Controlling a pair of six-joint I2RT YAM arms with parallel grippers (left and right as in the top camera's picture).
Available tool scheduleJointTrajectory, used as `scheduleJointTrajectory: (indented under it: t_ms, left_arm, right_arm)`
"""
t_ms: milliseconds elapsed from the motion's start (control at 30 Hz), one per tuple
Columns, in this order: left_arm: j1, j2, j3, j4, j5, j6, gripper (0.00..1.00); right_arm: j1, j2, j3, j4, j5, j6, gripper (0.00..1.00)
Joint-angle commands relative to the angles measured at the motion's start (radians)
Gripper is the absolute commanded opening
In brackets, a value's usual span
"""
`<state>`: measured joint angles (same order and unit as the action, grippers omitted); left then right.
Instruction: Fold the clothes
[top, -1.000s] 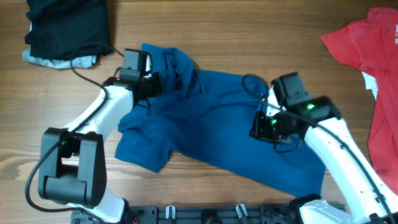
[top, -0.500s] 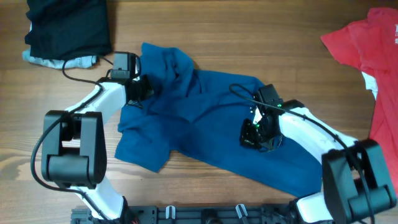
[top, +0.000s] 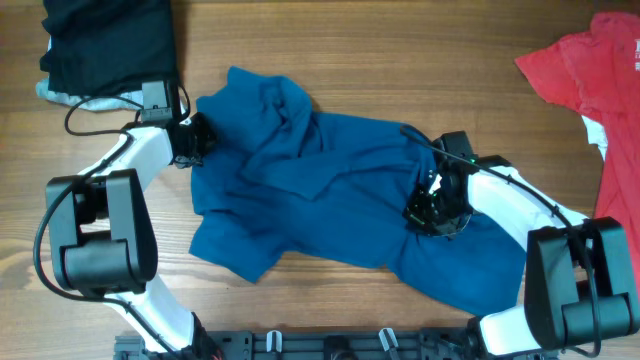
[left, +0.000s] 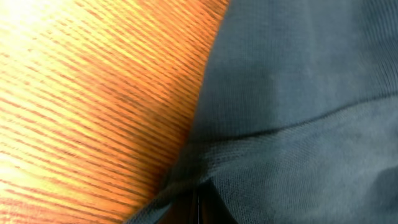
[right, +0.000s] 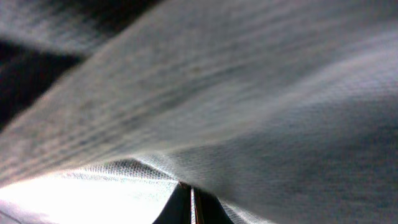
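**Ana:** The blue shirt (top: 330, 190) lies rumpled across the middle of the tabletop (top: 420, 60), and both arms are on it. The left claw (top: 192, 143) is at the shirt's upper-left edge, and the right claw (top: 432, 208) sits on the cloth right of its centre.

**Ben:** The left wrist view shows the hem bunching straight into the fingertips, so I'd call that claw clenched on the shirt. On the right wrist the tips meet in a thin slit with cloth tenting off them. That one is pinched shut on the shirt too.

**Ana:** It looks like a spreading step to me. It can't be folded until those ridges near the collar end are flat.

**Ben:** Agreed. Pull the two grips apart, low and even, so the cloth slides rather than lifts. Go gently, because a thin pinch can slip off.

**Ana:** Keep it away from the red shirt (top: 585, 75), well off the blue shirt's right end. The black pile (top: 105, 40) beyond its upper-left corner is much closer.
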<state>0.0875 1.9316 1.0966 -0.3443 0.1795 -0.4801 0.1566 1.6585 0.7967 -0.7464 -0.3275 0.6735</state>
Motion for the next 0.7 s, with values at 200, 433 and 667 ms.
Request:
scheduleJointTrajectory:
  t_ms: [200, 433, 667]
  left_arm:
    - [0.258, 0.109, -0.050, -0.142, -0.260, -0.199, 0.04]
    - [0.402, 0.109, -0.050, -0.270, -0.252, -0.293, 0.04]
    - [0.418, 0.090, -0.050, -0.342, -0.158, -0.339, 0.04]
  right_arm:
    - [-0.123, 0.020, 0.023, 0.002, 0.183, -0.077, 0.07]
    - [-0.124, 0.020, 0.199, 0.009, 0.179, -0.191, 0.16]
    - [-0.124, 0.016, 0.435, -0.121, 0.179, -0.254, 0.04]
